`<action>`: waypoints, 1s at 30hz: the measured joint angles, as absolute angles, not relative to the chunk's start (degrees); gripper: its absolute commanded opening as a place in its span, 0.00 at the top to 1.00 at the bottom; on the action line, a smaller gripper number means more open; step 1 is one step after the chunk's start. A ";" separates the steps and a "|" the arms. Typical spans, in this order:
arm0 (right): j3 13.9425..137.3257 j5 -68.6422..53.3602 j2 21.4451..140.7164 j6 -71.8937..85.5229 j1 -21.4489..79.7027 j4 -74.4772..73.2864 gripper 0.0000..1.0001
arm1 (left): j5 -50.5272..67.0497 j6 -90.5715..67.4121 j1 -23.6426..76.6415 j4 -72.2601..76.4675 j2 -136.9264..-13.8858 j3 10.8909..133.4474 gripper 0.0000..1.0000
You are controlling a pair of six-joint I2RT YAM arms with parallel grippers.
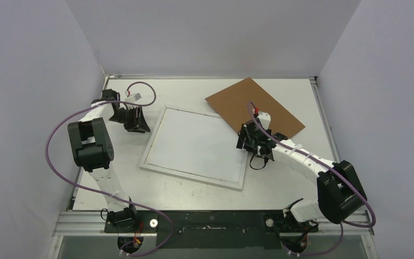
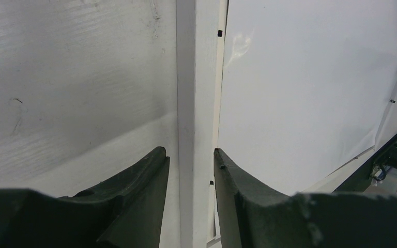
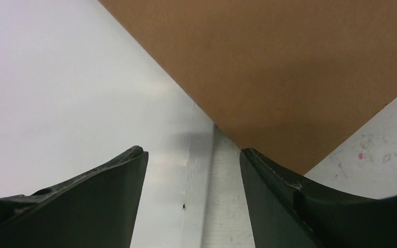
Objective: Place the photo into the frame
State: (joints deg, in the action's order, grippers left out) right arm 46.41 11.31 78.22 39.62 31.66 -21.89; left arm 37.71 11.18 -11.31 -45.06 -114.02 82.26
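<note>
The white frame point(image 1: 194, 177) lies flat at the table's middle. A plain white sheet point(image 1: 197, 143) fills its opening. No printed picture shows, so I cannot tell whether this sheet is the photo lying face down. My left gripper point(image 1: 139, 125) is at the frame's left side. In the left wrist view its gripper point(image 2: 188, 150) stands part-way open astride the rail point(image 2: 196, 77), with a thin gap at the left finger. My right gripper point(image 1: 247, 144) is over the right rail point(image 3: 225, 206). In its own view the gripper point(image 3: 193, 150) is wide open and holds nothing.
A brown cardboard board point(image 1: 256, 105) lies at the back right and overlaps the frame's far right corner; it fills the top of the right wrist view point(image 3: 289, 62). Pale walls close in the left, back and right. The right arm point(image 2: 393, 157) shows to the right of the frame.
</note>
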 measured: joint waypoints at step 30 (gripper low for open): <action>45.04 10.79 83.92 43.92 30.33 -16.88 0.31 | 38.00 10.96 -10.37 -45.47 -114.02 82.76 0.64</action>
State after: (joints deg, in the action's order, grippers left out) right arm 45.04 10.79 83.92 43.92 30.33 -16.88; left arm 38.00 10.96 -10.37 -45.47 -114.02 82.76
